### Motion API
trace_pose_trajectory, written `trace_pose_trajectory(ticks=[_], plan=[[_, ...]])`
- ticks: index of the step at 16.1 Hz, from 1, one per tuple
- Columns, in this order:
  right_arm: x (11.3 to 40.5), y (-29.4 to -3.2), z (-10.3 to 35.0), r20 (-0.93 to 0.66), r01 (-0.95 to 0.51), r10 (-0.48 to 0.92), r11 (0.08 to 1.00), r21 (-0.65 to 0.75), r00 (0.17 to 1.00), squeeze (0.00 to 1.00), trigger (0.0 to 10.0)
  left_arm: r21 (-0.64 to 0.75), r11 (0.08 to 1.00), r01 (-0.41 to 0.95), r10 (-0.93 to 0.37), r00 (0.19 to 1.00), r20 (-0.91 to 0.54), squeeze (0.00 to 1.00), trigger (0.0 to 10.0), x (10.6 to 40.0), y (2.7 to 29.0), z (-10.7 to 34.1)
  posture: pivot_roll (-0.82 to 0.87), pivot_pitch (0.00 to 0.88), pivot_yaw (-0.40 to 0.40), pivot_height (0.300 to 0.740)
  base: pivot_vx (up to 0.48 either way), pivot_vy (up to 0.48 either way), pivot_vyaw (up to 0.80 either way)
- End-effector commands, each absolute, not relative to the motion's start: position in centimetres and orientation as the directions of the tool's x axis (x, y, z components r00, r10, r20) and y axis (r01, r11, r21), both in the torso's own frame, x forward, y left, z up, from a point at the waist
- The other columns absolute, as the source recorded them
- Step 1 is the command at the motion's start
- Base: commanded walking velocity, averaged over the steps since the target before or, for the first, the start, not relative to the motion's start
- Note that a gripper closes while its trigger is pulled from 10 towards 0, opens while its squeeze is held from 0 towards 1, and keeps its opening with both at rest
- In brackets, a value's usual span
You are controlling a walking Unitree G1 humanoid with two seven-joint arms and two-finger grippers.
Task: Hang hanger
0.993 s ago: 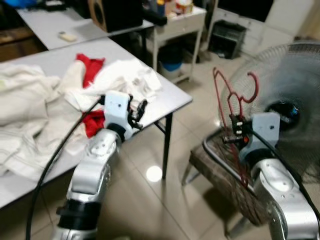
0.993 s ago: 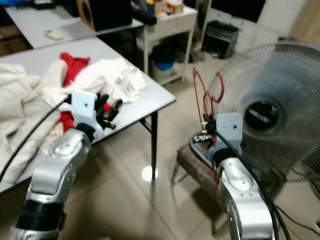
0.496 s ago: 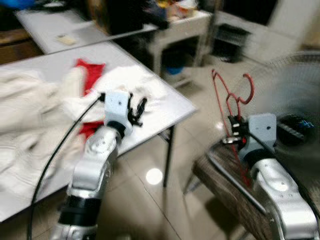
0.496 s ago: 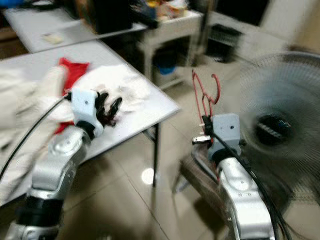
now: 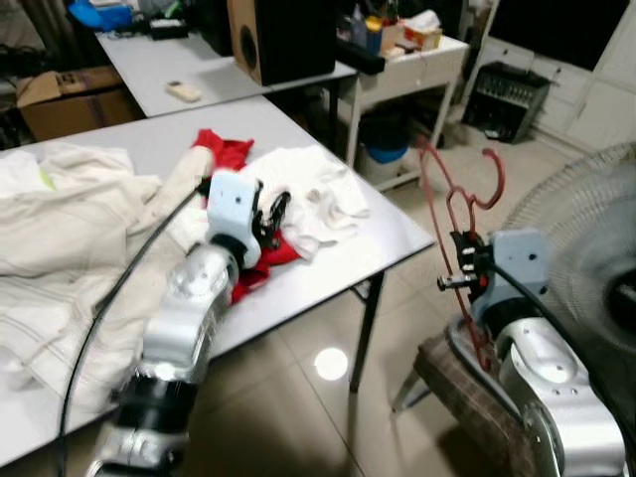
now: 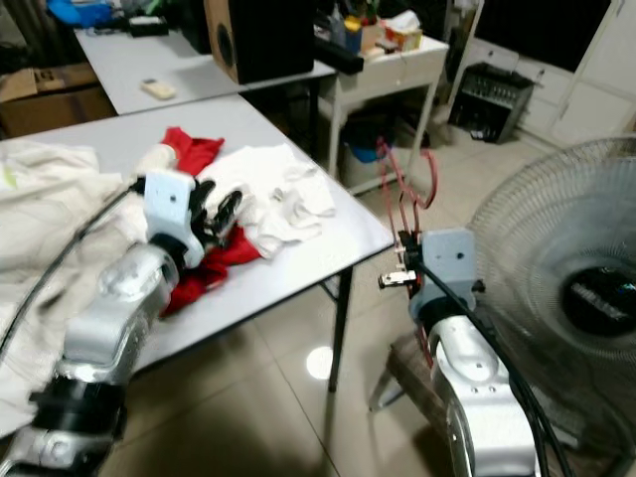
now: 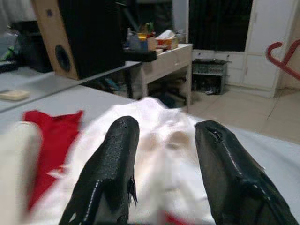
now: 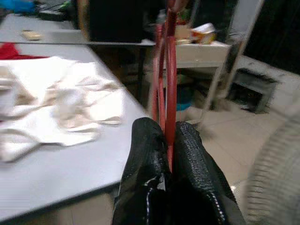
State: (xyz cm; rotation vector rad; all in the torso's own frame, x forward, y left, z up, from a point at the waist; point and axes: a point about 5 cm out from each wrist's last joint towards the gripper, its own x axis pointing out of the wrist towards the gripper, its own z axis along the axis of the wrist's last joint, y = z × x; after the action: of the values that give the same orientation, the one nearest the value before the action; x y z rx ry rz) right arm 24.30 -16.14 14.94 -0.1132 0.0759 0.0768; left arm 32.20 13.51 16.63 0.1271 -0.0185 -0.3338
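A red hanger (image 5: 457,194) stands upright in my right gripper (image 5: 463,260), hook end up, to the right of the table's corner; the fingers (image 8: 154,154) are shut on its wire (image 8: 168,75). My left gripper (image 5: 268,219) hovers open over the grey table (image 5: 328,268), just above a red cloth (image 5: 260,260) and beside a white garment (image 5: 313,194). Nothing sits between its fingers (image 7: 112,173).
A heap of cream laundry (image 5: 70,229) covers the table's left part. A standing fan (image 6: 571,288) rises at the right, with a stool (image 5: 467,397) below my right arm. Behind stand a second table with a speaker (image 5: 283,40) and a white desk (image 5: 417,50).
The whole picture has shifted and sharpened as the camera moved; the table now lies closer and further right. Both grippers keep their hold and pose, the hanger still upright.
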Motion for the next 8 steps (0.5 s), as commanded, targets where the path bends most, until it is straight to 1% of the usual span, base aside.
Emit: trace_pose_trajectory(ticks=[1, 2, 5, 6, 7, 8], plan=[[24.4, -15.7, 15.4, -0.054, -0.096, 0.091, 0.989, -0.109, 0.994, 0.0, 10.0, 0.1, 0.925, 0.367, -0.369, 0.929, 0.002, 0.5, 10.0, 32.6, 13.6, 16.6, -0.09, 0.0, -0.006, 0.74, 0.0, 0.0, 0.0], [24.3, -15.8, 15.5, -0.047, -0.092, 0.088, 0.99, -0.108, 0.995, 0.0, 10.0, 0.1, 0.898, 0.429, -0.433, 0.901, 0.016, 1.0, 10.0, 33.3, 13.2, 17.1, -0.09, 0.0, -0.008, 0.74, 0.0, 0.0, 0.0], [24.5, -16.1, 15.6, -0.048, -0.094, 0.089, 0.989, -0.115, 0.995, 0.0, 10.0, 0.198, 0.857, 0.476, -0.467, 0.879, -0.092, 1.0, 10.0, 35.7, 12.6, 16.6, -0.09, 0.0, -0.018, 0.74, 0.0, 0.0, 0.0], [24.5, -16.3, 15.6, -0.049, -0.094, 0.089, 0.989, -0.117, 0.995, 0.0, 10.0, 0.189, 0.86, 0.474, -0.464, 0.88, -0.096, 0.37, 10.0, 36.7, 12.5, 16.9, -0.09, 0.0, -0.024, 0.74, 0.0, 0.0, 0.0], [24.6, -16.4, 15.7, -0.049, -0.093, 0.088, 0.989, -0.117, 0.995, 0.0, 10.0, 0.187, 0.866, 0.465, -0.455, 0.885, -0.097, 0.0, 10.0, 37.7, 12.5, 17.4, -0.09, 0.0, -0.023, 0.74, 0.0, 0.0, 0.0], [24.5, -16.5, 15.7, -0.05, -0.094, 0.088, 0.988, -0.122, 0.995, 0.0, 10.0, 0.191, 0.854, 0.484, -0.472, 0.875, -0.104, 0.0, 10.0, 38.4, 12.4, 17.8, -0.11, 0.0, -0.018, 0.74, 0.0, 0.0, 0.0]])
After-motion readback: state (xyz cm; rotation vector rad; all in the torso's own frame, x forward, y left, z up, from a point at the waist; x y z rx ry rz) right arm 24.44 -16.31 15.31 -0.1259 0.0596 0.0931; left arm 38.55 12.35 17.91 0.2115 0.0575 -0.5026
